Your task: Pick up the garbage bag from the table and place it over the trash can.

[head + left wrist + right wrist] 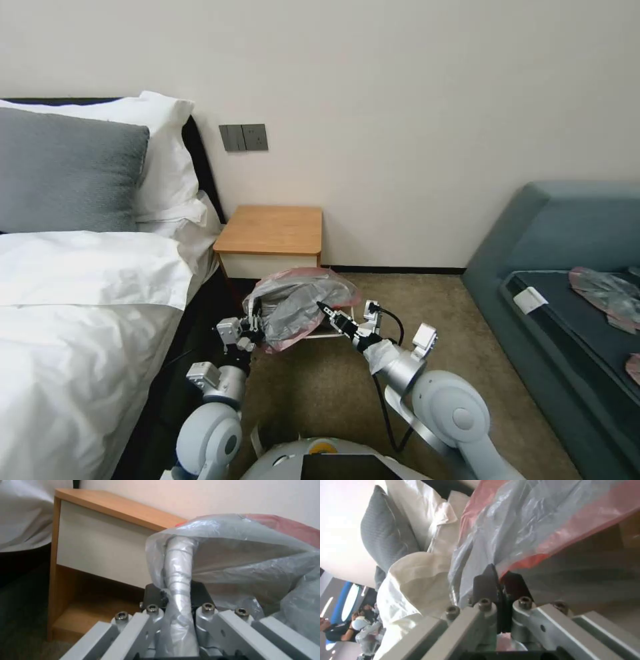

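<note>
Now | garbage bag (297,303) held open before table (273,230) | both jaws pinching its rim

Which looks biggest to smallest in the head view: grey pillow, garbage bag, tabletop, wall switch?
1. Grey pillow
2. Garbage bag and tabletop: close in apparent size, and the bag is nearer the camera, so unranked
3. Wall switch

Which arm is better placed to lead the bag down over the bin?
Neither clearly: left gripper and right gripper each pinch one side of the bag, held open in front of the table. I can see only part of the bin.
</note>
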{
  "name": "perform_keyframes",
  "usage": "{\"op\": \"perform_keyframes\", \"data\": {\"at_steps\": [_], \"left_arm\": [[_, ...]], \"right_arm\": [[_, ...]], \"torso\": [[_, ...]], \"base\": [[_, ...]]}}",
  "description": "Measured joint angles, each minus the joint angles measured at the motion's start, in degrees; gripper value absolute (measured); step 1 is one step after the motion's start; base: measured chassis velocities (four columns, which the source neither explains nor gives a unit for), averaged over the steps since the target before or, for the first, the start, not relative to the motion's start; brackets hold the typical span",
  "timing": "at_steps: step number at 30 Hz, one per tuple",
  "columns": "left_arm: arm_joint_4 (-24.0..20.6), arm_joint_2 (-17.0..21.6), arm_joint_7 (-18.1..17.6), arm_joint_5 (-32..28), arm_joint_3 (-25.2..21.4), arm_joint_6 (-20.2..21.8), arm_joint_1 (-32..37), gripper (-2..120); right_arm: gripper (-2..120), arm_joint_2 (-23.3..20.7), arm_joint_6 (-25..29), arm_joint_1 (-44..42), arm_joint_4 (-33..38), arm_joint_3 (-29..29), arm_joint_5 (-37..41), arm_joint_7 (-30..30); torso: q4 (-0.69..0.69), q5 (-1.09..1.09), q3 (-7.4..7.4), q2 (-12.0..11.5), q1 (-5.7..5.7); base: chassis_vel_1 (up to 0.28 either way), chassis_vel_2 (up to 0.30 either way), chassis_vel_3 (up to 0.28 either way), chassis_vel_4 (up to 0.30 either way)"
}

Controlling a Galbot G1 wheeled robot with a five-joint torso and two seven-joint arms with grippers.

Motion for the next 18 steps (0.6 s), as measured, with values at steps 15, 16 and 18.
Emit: {"op": "perform_keyframes", "data": {"at_steps": [15,16,18], "left_arm": [[0.9,-0.3,-4.5,-4.6,-1.1,1.8,-2.1,5],[0.9,-0.3,-4.5,-4.6,-1.1,1.8,-2.1,5],[0.8,-0.3,-4.9,-5.4,-1.3,2.1,-2.4,5]], "right_arm": [[0,-1.5,-1.6,-6.2,3.1,-0.1,-0.9,0.6],[0,-1.5,-1.6,-6.2,3.1,-0.1,-0.9,0.6],[0,-1.5,-1.8,-7.0,3.1,-0.1,-1.0,0.8]], "torso": [[-0.01,0.00,0.00,0.0,0.00],[-0.01,0.00,0.00,0.0,0.00],[-0.01,0.00,0.00,0.0,0.00]], "base": [[0.000,0.000,0.000,0.000],[0.000,0.000,0.000,0.000],[0.000,0.000,0.000,0.000]]}}
